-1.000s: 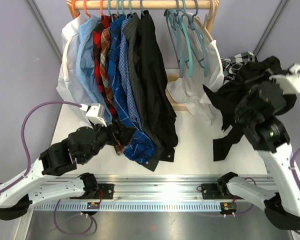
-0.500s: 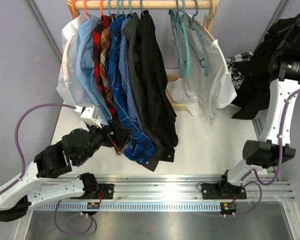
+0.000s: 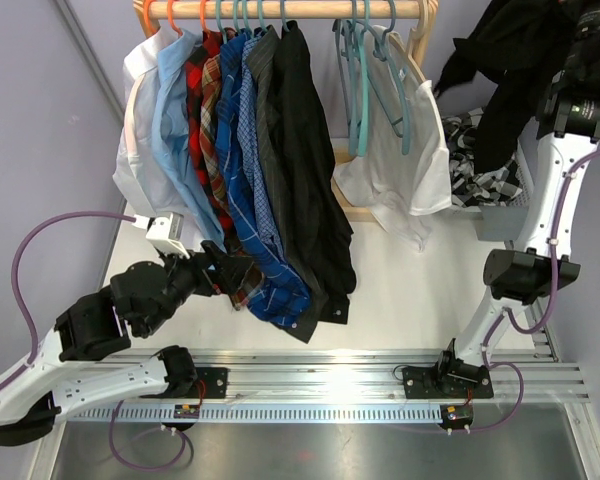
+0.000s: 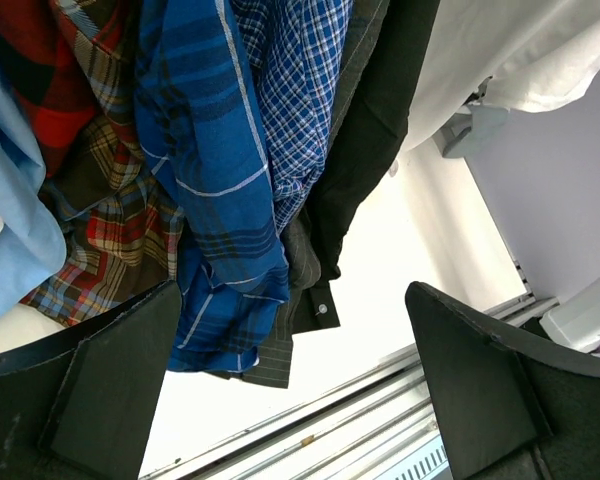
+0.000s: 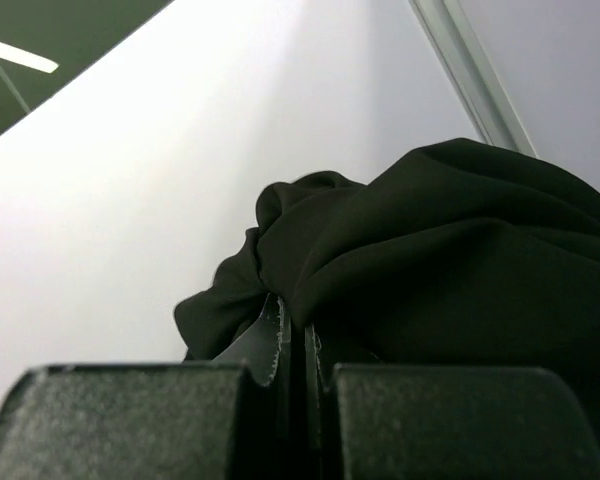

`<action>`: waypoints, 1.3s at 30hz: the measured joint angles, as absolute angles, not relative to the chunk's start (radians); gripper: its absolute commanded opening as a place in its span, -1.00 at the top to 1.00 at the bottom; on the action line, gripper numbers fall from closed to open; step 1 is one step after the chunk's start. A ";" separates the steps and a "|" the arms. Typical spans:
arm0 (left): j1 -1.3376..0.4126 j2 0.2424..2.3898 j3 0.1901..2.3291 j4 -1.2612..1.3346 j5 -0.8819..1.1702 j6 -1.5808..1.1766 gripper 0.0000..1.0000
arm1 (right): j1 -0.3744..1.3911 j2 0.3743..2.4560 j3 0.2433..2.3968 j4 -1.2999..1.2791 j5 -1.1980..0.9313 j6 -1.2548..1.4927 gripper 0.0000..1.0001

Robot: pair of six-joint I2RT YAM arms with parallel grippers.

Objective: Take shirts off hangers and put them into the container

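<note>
Several shirts [image 3: 250, 150] hang in a row on hangers on the wooden rail [image 3: 310, 9], from white at the left to black. My left gripper [image 4: 295, 340] is open below their hems, with nothing between its fingers [image 4: 110, 375]; the blue check hem [image 4: 225, 250] hangs just ahead. Empty teal hangers [image 3: 365, 90] and a white shirt [image 3: 405, 150] hang further right. My right gripper [image 5: 298, 330] is shut on a black shirt [image 3: 505, 60], held high over the container [image 3: 505, 215]. A black-and-white check shirt [image 3: 475, 150] lies in the container.
The rack's wooden frame [image 3: 420, 45] stands at the back of the white table [image 3: 400, 270]. The arms' metal mounting rail [image 3: 320, 375] runs along the near edge. Purple walls close in on both sides.
My right arm has swung up and back, lifting the black shirt higher over the container. The left arm has drifted slightly to the left, still open.
</note>
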State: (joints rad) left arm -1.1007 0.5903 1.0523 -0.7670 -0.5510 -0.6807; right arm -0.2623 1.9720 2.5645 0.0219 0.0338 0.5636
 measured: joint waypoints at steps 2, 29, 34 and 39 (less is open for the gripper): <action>-1.101 0.586 1.052 -0.768 -0.554 -0.683 -0.97 | -0.263 1.898 2.451 0.078 0.047 0.556 1.00; -1.101 0.582 1.031 -0.763 -0.552 -0.716 -0.98 | -0.264 2.462 2.395 -0.654 0.304 0.594 1.00; -1.101 0.583 1.008 -0.758 -0.546 -0.716 -0.98 | -0.271 2.543 2.390 -0.693 0.241 0.622 0.60; -1.101 0.576 0.999 -0.761 -0.546 -0.716 -0.97 | -0.273 2.424 2.238 -0.658 0.213 0.637 -0.24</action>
State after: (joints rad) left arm -1.1007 0.5758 0.9993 -0.7612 -0.5465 -0.7158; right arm -0.2726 2.4241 2.2375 -0.6582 0.2134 0.6373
